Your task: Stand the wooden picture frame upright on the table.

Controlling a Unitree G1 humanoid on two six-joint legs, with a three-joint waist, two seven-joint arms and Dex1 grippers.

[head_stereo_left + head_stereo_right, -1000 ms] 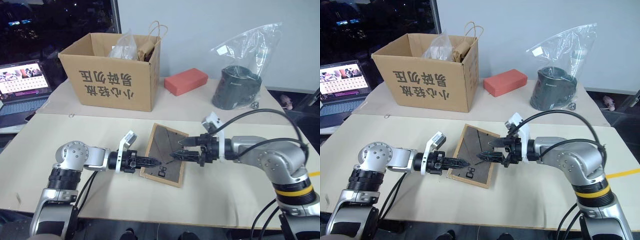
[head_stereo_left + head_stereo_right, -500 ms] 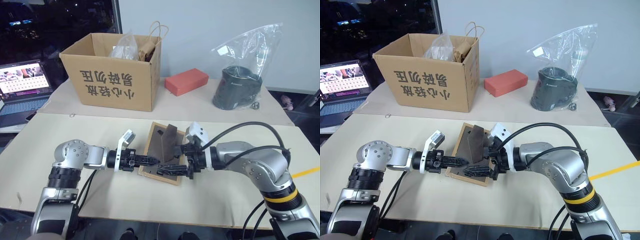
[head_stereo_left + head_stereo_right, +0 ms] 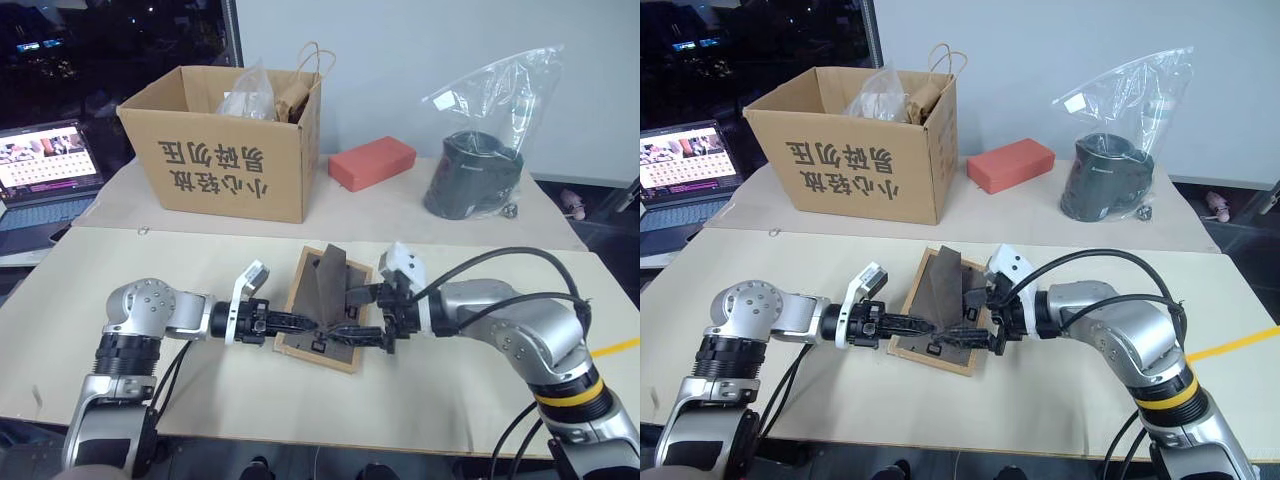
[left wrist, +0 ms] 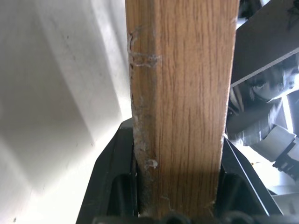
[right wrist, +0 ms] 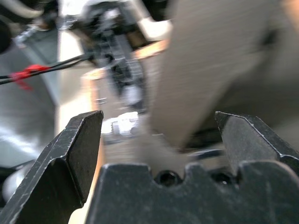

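Since a second earlier, the fold-out stand [image 3: 328, 276] on the wooden picture frame [image 3: 325, 343] had swung up off the dark back panel, and the right pincer [image 3: 357, 314] had shifted in closer over the frame's middle. That frame was held face-down above the tabletop [image 3: 450, 385], near the front edge between the two arms, so the picture side was totally hidden. Left pincer [image 3: 306, 324] was clamped on the frame's left rail; in the left wrist view the light wood [image 4: 182, 107] sat squeezed between both black fingers [image 4: 114, 182]. Right pincer was spread wide with nothing gripped, one finger [image 5: 77, 149] either side of the raised stand, which came out blurry in its wrist view. Whether a fingertip actually touched the stand, couldn't tell. Cardboard box [image 3: 225, 145] sat further back on the left.
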